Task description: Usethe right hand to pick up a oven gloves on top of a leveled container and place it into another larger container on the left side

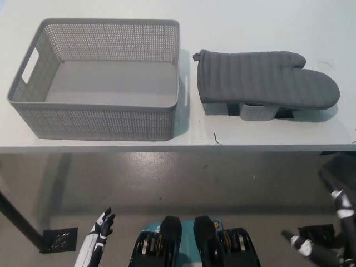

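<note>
Head view records a grey oven glove [267, 82] lying flat across a small container [257, 113], which it mostly hides, on the right part of the white bench [111, 11]. A larger grey perforated basket [100, 125] stands just beside it to the left, nothing inside. Left hand [103, 223] hangs below the bench edge at lower left, released, fingers apart, holding nothing. Right hand [311, 247] sits low at lower right; it is open and holds nothing.
</note>
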`<action>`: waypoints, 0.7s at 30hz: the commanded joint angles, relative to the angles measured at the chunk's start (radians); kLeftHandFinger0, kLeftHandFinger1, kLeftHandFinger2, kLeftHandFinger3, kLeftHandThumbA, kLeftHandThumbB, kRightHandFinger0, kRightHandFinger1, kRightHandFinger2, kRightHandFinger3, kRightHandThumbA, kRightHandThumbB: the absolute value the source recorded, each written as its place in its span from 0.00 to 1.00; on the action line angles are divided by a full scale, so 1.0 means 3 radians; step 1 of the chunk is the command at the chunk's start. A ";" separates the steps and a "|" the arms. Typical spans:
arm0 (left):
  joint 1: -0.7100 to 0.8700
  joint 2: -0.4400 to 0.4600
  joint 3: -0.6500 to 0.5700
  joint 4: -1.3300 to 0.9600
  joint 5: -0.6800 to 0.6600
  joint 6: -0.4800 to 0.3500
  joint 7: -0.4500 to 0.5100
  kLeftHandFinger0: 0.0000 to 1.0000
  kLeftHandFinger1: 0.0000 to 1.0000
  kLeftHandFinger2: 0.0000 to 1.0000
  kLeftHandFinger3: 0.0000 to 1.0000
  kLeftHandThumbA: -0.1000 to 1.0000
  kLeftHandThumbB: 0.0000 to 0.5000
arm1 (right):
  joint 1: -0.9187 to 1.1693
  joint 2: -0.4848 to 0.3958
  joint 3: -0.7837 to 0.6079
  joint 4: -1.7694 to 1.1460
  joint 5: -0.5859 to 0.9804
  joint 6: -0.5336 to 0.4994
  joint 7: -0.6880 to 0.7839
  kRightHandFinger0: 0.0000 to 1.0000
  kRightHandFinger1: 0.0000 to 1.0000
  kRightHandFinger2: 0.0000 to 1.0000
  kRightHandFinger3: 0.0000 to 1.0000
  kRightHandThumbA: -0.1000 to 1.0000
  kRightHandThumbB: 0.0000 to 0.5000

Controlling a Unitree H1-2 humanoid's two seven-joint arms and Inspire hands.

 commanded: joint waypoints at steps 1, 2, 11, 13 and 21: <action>-0.0038 0.0057 -0.0005 -0.0169 -0.0046 -0.0199 0.0025 1.00 1.00 1.00 1.00 1.00 1.00 | -0.0193 -0.0071 -0.0137 -0.0371 -0.0463 0.0171 0.0031 1.00 1.00 1.00 1.00 1.00 0.62; -0.0044 0.0060 -0.0011 -0.0178 -0.0031 -0.0199 0.0033 1.00 1.00 1.00 1.00 1.00 1.00 | -0.0224 -0.0080 -0.0153 -0.0391 -0.0520 0.0205 0.0036 1.00 1.00 1.00 1.00 1.00 0.62; -0.0059 0.0067 -0.0062 -0.0144 0.0034 -0.0199 0.0062 1.00 1.00 1.00 1.00 1.00 1.00 | -0.0857 -0.0327 -0.0129 -0.0308 -0.1823 0.0866 0.0387 1.00 1.00 1.00 1.00 1.00 0.76; -0.0052 0.0069 -0.0070 -0.0141 0.0042 -0.0199 0.0055 1.00 1.00 1.00 1.00 1.00 1.00 | -0.1002 -0.0357 -0.0087 -0.0174 -0.1971 0.0948 0.0399 1.00 1.00 1.00 1.00 1.00 0.77; -0.0057 0.0052 -0.0066 -0.0116 0.0011 -0.0199 0.0037 1.00 1.00 1.00 1.00 1.00 1.00 | -0.1572 -0.0437 0.0115 0.0542 -0.2221 0.1292 0.0435 1.00 1.00 1.00 1.00 1.00 0.57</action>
